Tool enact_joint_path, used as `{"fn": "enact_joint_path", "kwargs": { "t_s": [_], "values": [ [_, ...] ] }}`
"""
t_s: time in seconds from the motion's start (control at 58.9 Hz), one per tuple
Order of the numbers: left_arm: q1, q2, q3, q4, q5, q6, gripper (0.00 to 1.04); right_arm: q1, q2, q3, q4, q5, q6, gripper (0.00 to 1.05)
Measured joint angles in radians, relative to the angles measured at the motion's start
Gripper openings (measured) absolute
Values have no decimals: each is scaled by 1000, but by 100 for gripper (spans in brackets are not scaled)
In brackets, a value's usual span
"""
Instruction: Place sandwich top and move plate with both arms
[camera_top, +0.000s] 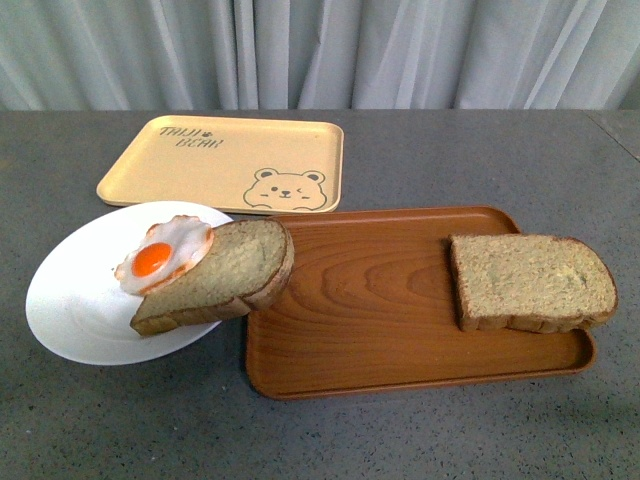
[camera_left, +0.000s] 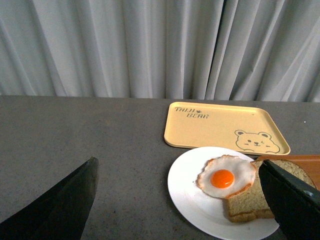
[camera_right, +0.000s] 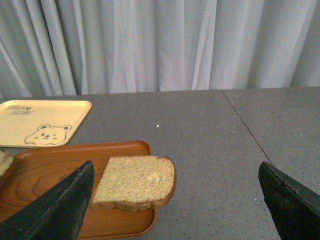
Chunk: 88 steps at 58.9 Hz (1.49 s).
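sandwich top (camera_top: 530, 282) at 3 o'clock end of wood tray (camera_top: 370, 320), untouched | plate (camera_top: 75, 300) at tray's 9 o'clock, with egg-topped slice (camera_top: 235, 265) | right gripper (camera_right: 176, 164), left gripper (camera_left: 176, 162) spread wide, empty | step: reach-to-grasp; next likely: straddling crust, right side

Hovering off the left end of the brown tray (camera_top: 380, 320), toward its near side: left gripper (camera_left: 176, 161), dark fingers (camera_left: 55, 210) spread wide, gripping nothing, touching nothing; hovering off the same tray's right end, again toward the near side: right gripper (camera_right: 176, 164), dark fingers (camera_right: 55, 210) likewise splayed wide apart, empty; out of the front view with both arms.
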Motion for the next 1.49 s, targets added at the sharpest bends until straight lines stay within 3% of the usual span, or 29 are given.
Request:
{"fn": "enact_joint_path", "kwargs": {
  "t_s": [0.781,0.815,0.883,1.053,1.274,1.495],
  "values": [
    [0,0,0,0,0,0,96,-8,23,11,-34,-24,22,96],
    [0,0,0,0,0,0,96,-35,103,58,-138,-89,79,96],
    [0,0,0,0,0,0,96,-105,312,117,-119,-152,139,96],
    [0,0,0,0,0,0,96,-288,939,283,285,-274,204,96],
    [0,0,0,0,0,0,96,-299,1575,469,494,-251,293,96],
    [0,0,0,0,0,0,96,-222,1822,583,538,-269,382,96]
  ]
}}
